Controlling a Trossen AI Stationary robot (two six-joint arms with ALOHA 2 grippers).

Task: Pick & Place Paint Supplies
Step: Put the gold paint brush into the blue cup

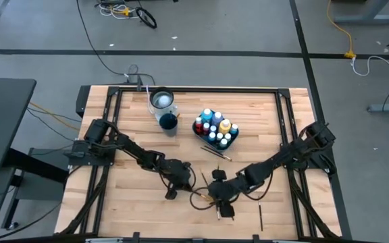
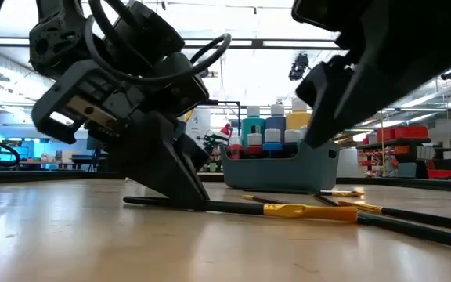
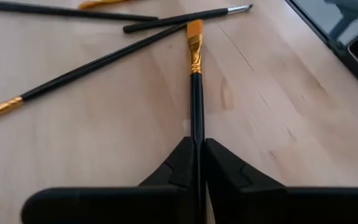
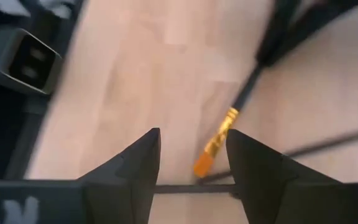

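Wooden table (image 3: 104, 124) | left gripper (image 3: 197, 158) jaws clamp black, gold-ferruled brush (image 3: 196, 93) | right gripper (image 4: 191, 152) jaws apart

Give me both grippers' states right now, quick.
Left gripper: shut on a black-handled brush lying on the table.
Right gripper: open, holding nothing, above an orange-tipped brush.

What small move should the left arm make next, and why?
Probably a short lift. The left gripper is closed on the dark handle of a brush that lies flat on the table, while the right gripper hangs open above another brush.
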